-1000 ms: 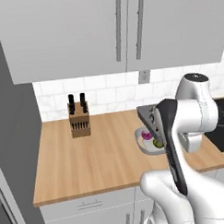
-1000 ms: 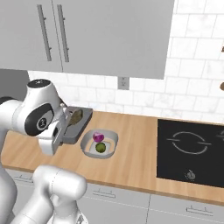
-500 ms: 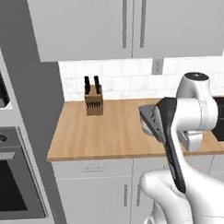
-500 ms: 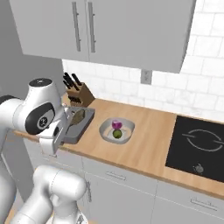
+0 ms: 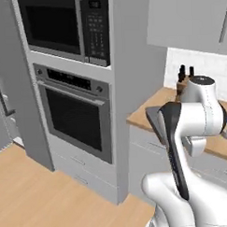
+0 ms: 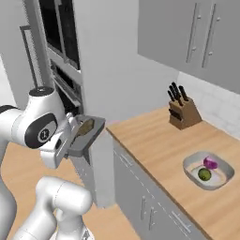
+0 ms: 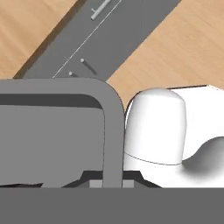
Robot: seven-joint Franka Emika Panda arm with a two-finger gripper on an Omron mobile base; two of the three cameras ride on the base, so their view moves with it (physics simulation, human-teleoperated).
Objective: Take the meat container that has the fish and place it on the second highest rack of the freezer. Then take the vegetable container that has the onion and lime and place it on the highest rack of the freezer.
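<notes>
My gripper [image 6: 71, 141] is shut on the rim of the meat container [image 6: 88, 136], a mid-grey tray held level in the air beside the counter's end. The yellowish-brown fish [image 6: 86, 126] lies in it. In the hand view the tray's rounded rim [image 7: 111, 113] runs in from the left and bends down to my gripper [image 7: 111, 181]. A corner of the tray [image 5: 154, 122] pokes out from behind my arm. The vegetable container [image 6: 209, 169] sits on the counter at the right with the onion [image 6: 211, 163] and the lime [image 6: 203, 174] inside. The freezer [image 5: 2, 94] shows at the far left with its dark bar handle.
A built-in oven [image 5: 75, 114] and microwave [image 5: 60, 26] column stands between me and the freezer. A knife block [image 6: 181, 111] stands at the back of the wooden counter [image 6: 154, 140]. Wall cabinets [image 6: 201, 37] hang above. Open wood floor [image 5: 39, 198] lies left of the base.
The base has driven and turned left, so both base views shifted from the counter to the oven column. The tray with the fish stays in my shut gripper.
</notes>
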